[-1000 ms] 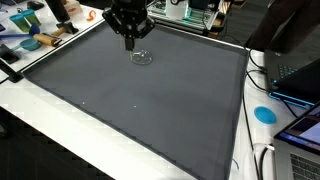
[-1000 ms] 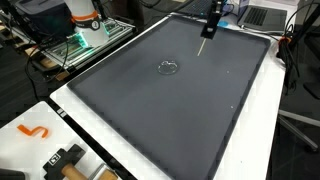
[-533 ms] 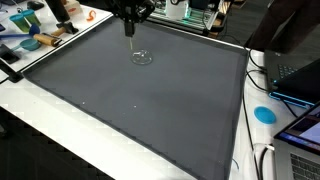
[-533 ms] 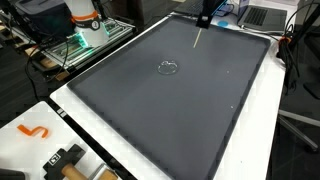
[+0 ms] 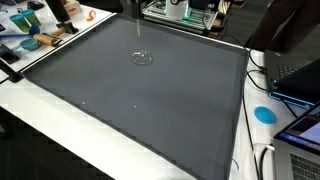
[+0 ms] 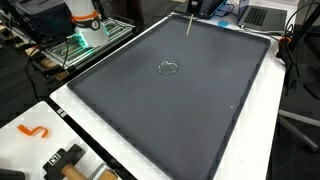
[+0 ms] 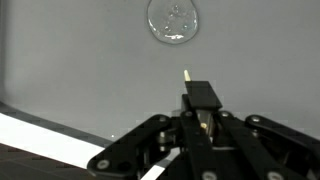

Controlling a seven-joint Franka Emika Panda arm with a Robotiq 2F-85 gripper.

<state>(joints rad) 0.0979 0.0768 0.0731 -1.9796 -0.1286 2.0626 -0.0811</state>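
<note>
As the wrist view shows, the black fingers [image 7: 205,95] are shut tight on a thin pale stick [image 7: 187,78], whose tip projects ahead of them. The pick-up is judged complete: in both exterior views the stick [image 5: 137,32] [image 6: 189,25] hangs clear above the dark grey mat [image 5: 150,110] on the white worktop [image 5: 40,130]. A small round clear glass dish [image 7: 173,20] lies flat on the mat, beyond the stick's tip and apart from it. Nothing has yet touched the dish.
</note>
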